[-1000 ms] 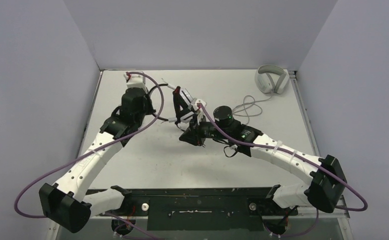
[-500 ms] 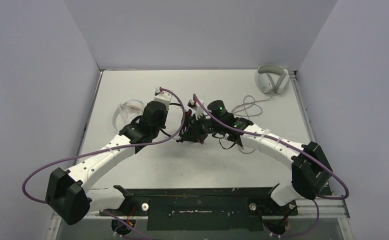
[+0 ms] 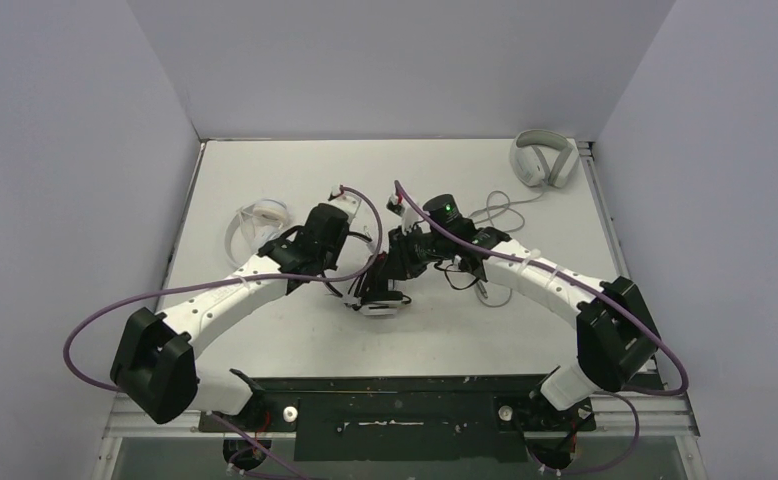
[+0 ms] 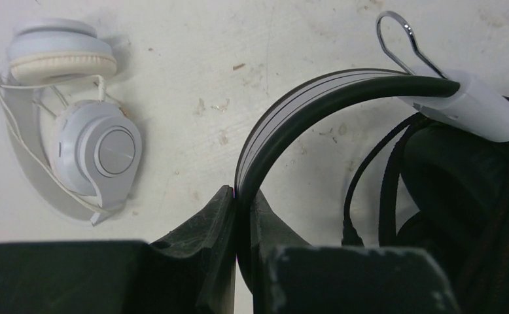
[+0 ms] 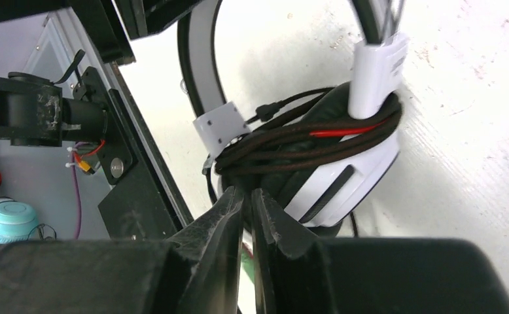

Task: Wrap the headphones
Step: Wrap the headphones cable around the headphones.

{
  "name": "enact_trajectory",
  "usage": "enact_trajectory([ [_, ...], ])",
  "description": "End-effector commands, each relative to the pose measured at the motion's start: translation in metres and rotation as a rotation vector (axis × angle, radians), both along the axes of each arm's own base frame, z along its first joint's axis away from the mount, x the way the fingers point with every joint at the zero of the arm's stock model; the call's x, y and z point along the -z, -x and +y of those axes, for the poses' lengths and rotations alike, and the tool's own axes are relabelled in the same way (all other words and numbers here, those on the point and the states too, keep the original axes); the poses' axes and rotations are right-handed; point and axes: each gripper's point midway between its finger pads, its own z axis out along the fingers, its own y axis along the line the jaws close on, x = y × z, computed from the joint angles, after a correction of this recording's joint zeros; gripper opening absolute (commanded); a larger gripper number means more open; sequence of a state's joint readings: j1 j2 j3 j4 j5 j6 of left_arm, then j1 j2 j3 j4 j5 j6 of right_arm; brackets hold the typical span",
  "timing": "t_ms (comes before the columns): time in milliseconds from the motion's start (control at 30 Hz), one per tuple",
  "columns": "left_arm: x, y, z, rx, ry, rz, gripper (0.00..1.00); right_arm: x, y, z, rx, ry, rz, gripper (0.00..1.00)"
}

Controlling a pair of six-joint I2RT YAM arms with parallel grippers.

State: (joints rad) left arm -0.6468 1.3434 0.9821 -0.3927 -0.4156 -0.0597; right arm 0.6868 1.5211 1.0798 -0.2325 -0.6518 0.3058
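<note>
The black-and-white headphones [image 3: 381, 296] hang low over the table's middle, between both grippers. Their dark braided cable [image 5: 291, 147] is wound round the white earcup [image 5: 343, 176]. My left gripper [image 4: 242, 196] is shut on the thin black headband [image 4: 304, 91]. My right gripper [image 5: 247, 193] has its tips against the ear pad just under the cable bundle; its jaws stand a narrow slit apart with a bit of red and green seen between them. The small all-white headphones [image 4: 75, 131] lie flat at the left [image 3: 255, 218], thin cable looped round them, untouched.
A light grey over-ear pair [image 3: 543, 158] lies at the back right, its grey cable [image 3: 500, 212] trailing toward the right arm. In the right wrist view the black base rail [image 5: 134, 190] runs along the table's near edge.
My left arm swung right and nearer, carrying the headset to the middle and uncovering the white pair. The right gripper moved lower, and its jaws parted slightly.
</note>
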Motion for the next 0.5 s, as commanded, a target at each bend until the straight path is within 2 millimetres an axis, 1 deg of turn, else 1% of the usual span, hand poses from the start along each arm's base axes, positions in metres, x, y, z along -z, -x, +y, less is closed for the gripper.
enact_trajectory([
  [0, -0.014, -0.003, -0.016, 0.023, 0.05, 0.035, 0.0, -0.023, -0.017, 0.007, -0.002, -0.043, -0.08, 0.12],
  [33, -0.011, -0.002, -0.018, 0.034, 0.049, 0.053, 0.0, -0.02, -0.018, 0.005, -0.002, -0.033, -0.082, 0.12],
  [133, -0.006, 0.001, -0.027, 0.064, 0.058, 0.102, 0.0, -0.011, -0.021, 0.001, -0.012, 0.004, -0.073, 0.07],
  [200, -0.002, 0.001, -0.029, 0.072, 0.055, 0.126, 0.0, -0.007, -0.021, -0.002, -0.021, 0.015, -0.065, 0.08],
  [233, 0.0, 0.001, -0.029, 0.066, 0.055, 0.133, 0.0, -0.01, -0.021, -0.003, -0.027, 0.008, -0.074, 0.1],
  [333, 0.004, -0.003, -0.027, 0.031, 0.059, 0.132, 0.0, -0.024, -0.012, -0.006, -0.059, -0.032, -0.123, 0.17],
  [433, 0.009, -0.005, -0.032, 0.027, 0.097, 0.142, 0.0, -0.034, -0.008, -0.017, -0.023, -0.047, -0.193, 0.21],
  [467, 0.01, -0.005, -0.034, 0.031, 0.115, 0.146, 0.0, -0.037, -0.008, -0.022, -0.006, -0.051, -0.217, 0.24],
])
